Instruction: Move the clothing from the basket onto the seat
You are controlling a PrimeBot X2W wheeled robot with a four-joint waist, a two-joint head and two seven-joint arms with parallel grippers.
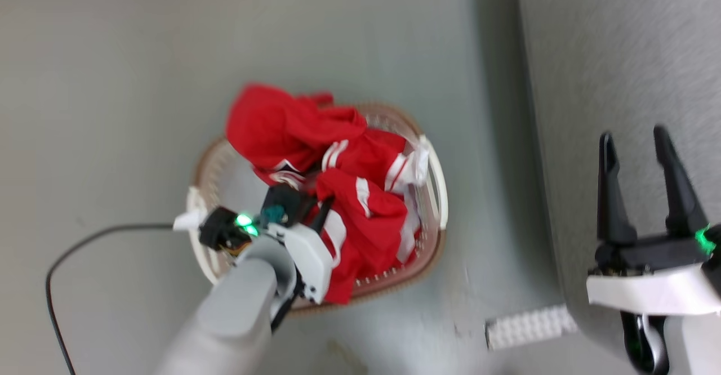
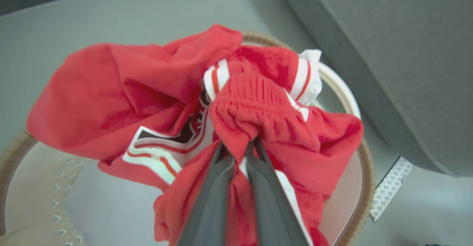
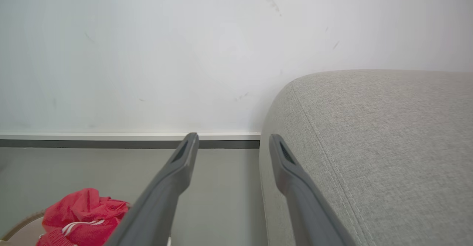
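two dark fingers of the left gripper (image 2: pixel 238 147) rise closest to the lens in the left wrist view, pinched together on a gathered, elasticated fold of the clothing (image 2: pixel 122 94). that gripper is closed on the red fabric. the grasp sits near the middle of the heap, inside the basket (image 2: pixel 345 91).

as i judge it, the task is at its very start. a first grasp is made, but every garment i can see lies in or drapes over the basket, and nothing red lies on the visible part of the seat (image 1: pixel 619 54). what is left is to lift, carry to the right, release on the cushion, and probably repeat. i cannot tell how many pieces the heap holds.

the right gripper (image 1: pixel 632 134) hangs over the seat's edge, fingers spread wide with nothing between them.

the clothing is soft, limp, bright red, with white panels, striped trim and a patch of black-and-white lettering, and it bunches freely. the basket is oval cream plastic with small perforations and a brown woven-look rim, standing on a smooth grey floor (image 1: pixel 112 54) near the seat. the seat is light grey coarse-weave upholstery, rounded at the edges, with a stitched seam. a thin black cable (image 1: pixel 135 227) curls on the floor to the left.
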